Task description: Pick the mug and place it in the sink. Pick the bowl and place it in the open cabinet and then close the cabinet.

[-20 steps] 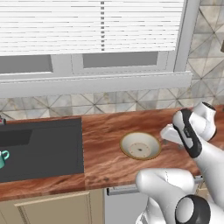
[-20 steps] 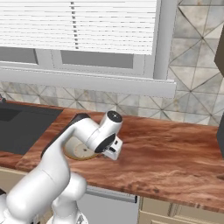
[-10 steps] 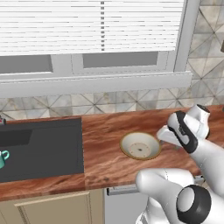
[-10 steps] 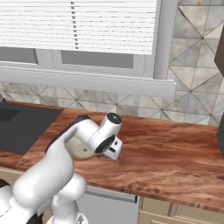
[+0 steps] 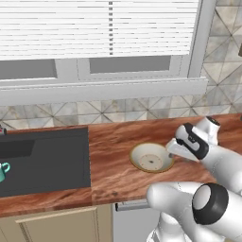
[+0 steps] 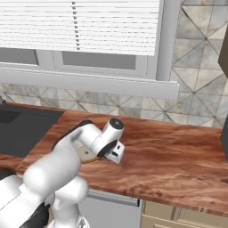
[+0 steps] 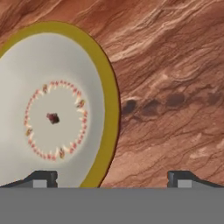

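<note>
From the left base view, the bowl [image 5: 151, 157] sits on the wooden counter [image 5: 118, 170], the gripper [image 5: 171, 152] at its 3 o'clock edge; the mug [image 5: 3, 172] lies in the sink [image 5: 47, 160] at 9 o'clock. In the hand view, the fingertips [image 7: 41, 178] stand wide apart, straddling the bowl's [image 7: 52, 109] rim.

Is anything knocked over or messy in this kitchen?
Nothing looks spilled or broken. The bowl sits upright on the wooden counter, with the gripper open just above its rim. The mug is in the sink, at its left edge; I cannot tell if it stands straight.
</note>
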You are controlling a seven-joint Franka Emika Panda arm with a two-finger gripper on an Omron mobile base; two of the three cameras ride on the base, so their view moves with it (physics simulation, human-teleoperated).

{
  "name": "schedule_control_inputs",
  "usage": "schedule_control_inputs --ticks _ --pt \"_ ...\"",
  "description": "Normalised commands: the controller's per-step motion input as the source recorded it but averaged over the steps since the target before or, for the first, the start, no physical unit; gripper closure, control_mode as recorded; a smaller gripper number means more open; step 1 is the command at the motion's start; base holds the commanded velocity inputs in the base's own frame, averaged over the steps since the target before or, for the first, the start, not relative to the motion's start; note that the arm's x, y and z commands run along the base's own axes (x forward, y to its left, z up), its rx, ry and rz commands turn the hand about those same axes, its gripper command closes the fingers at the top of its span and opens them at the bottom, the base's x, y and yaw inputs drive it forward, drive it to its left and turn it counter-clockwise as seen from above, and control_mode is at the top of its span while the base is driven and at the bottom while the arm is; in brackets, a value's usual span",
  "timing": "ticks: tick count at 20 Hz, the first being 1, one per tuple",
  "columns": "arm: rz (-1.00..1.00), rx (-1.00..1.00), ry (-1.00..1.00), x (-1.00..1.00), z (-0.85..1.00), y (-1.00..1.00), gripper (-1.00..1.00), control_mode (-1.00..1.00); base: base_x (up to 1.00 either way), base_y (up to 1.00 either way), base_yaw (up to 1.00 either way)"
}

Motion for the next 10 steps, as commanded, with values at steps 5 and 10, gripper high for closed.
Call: schedule_control_inputs --ticks 5,10 --pt "-0.01 0.00 0.00 0.23 -0.22 0.00 -1.00 -1.00 0.00 0.00 0.00" --pt "-0.01 0.00 0.00 0.18 -0.21 0.00 -1.00 -1.00 0.00 0.00 0.00"
